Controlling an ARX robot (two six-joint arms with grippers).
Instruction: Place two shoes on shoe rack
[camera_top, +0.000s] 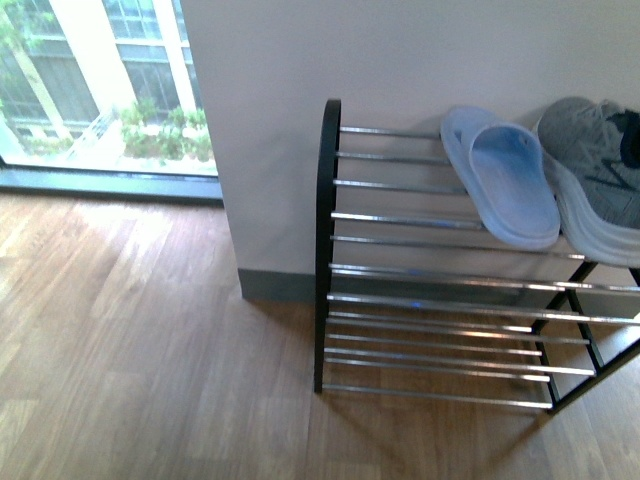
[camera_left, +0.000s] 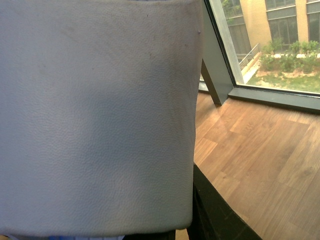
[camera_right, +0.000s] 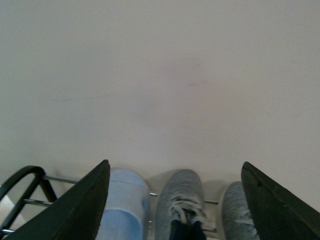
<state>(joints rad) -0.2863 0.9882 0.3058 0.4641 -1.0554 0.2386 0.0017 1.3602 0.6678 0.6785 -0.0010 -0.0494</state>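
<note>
The shoe rack (camera_top: 326, 250) stands against the white wall, with black end frames and chrome rods. On its top tier lie a pale blue slide (camera_top: 505, 178) and, to its right, a grey knit sneaker (camera_top: 592, 172) cut off by the picture's edge. The right wrist view looks over that tier: the slide (camera_right: 122, 205), one sneaker (camera_right: 180, 200) with a navy collar and a second sneaker (camera_right: 237, 210) lie side by side. My right gripper (camera_right: 175, 165) is open and empty, hovering in front of these shoes. My left gripper is shut; its jaws barely show.
A pale grey padded surface (camera_left: 95, 115) fills most of the left wrist view, with a black part (camera_left: 212, 210) below it. Wooden floor (camera_top: 130, 340) runs left of the rack to a floor-level window (camera_top: 100, 90). A wall corner (camera_top: 235, 230) stands beside the rack.
</note>
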